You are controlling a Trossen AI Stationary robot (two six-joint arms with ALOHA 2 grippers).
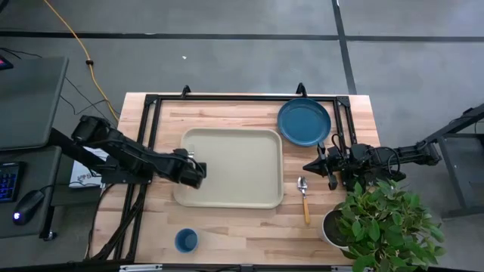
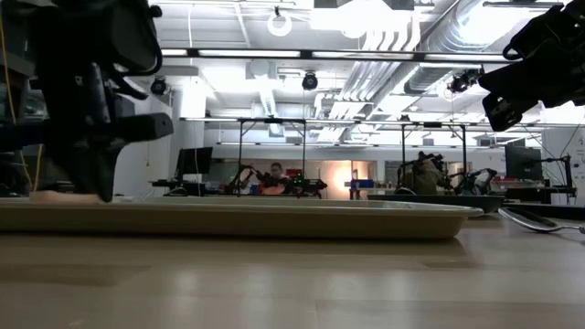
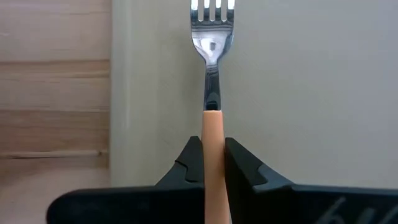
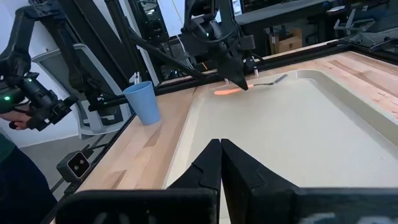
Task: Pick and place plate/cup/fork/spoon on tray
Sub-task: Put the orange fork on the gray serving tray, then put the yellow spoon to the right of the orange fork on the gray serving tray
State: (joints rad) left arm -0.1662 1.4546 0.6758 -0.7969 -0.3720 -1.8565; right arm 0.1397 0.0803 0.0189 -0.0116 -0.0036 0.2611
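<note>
Left claw pinching the fork over the tray's near-left edge

The smooth cream tray (image 1: 234, 177), rounded at the corners with a shallow rim, spreads out ahead of the left gripper (image 3: 213, 163), whose dark wedge fingers are closed tight on the slim matte orange handle of the fork (image 3: 212, 93), shiny tines pointing forward over the tray floor. The round blue plate (image 1: 304, 122) sits past the tray's far corner; the blue cup (image 1: 186, 240) stands in front of the tray, on pale wood. The right gripper (image 4: 220, 163), fingers pressed together and empty, hangs beside the orange-handled spoon (image 1: 303, 198).
</note>
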